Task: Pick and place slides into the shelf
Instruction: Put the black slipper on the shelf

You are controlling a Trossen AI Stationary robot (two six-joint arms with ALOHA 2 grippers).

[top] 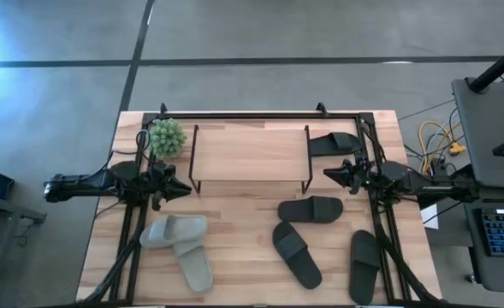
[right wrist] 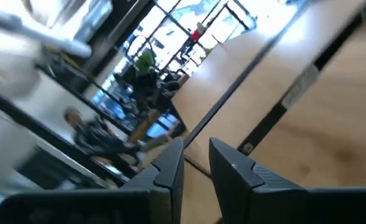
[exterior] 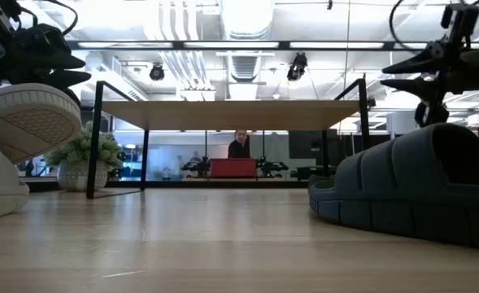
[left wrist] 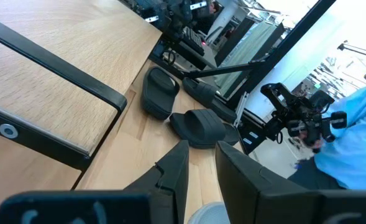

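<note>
Partly hidden behind the right pincer (top: 330, 174), one black slide (top: 334, 143) lies outside the empty shelf (top: 250, 156); both pincers narrow.

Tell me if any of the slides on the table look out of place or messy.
The two pale slides lie crossed, one overlapping the other, near the left hand. The black slides are scattered at different angles by the right hand, one beside the shelf's right end. The shelf holds none.

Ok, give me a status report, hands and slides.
Left hand and right hand empty, flanking the shelf. Shelf bare. Black slides and grey-green slides on the table. Nothing blocking.
</note>
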